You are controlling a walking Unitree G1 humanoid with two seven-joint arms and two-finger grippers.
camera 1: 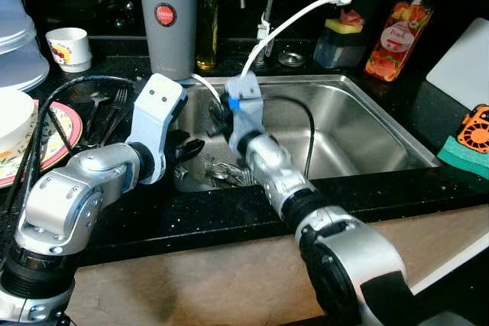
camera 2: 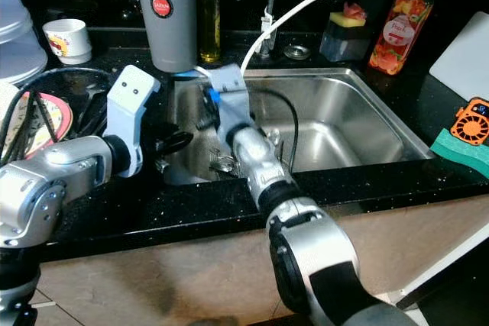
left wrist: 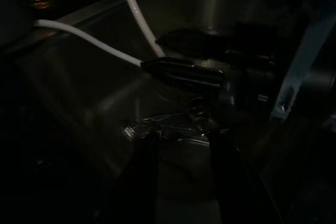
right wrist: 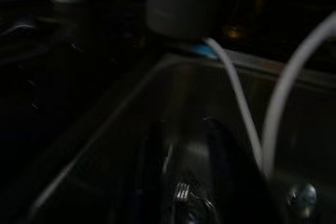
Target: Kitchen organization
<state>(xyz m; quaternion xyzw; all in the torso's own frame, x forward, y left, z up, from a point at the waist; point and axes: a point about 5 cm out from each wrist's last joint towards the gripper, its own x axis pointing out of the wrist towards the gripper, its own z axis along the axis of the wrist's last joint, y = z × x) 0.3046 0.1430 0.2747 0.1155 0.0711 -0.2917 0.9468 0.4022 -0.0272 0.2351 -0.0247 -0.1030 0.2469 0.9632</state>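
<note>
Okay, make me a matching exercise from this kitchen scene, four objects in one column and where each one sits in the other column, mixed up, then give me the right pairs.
Things:
1. soap bottle
2. small white cup
3. cutlery
4. green sponge

Places:
A. in the sink basin, below both end effectors
B. counter, far left, behind the plates
C. counter, right of the sink, near the front edge
D. behind the sink, at its right rear corner

Pairs: 1-D, 2-B, 3-A, 4-C
</note>
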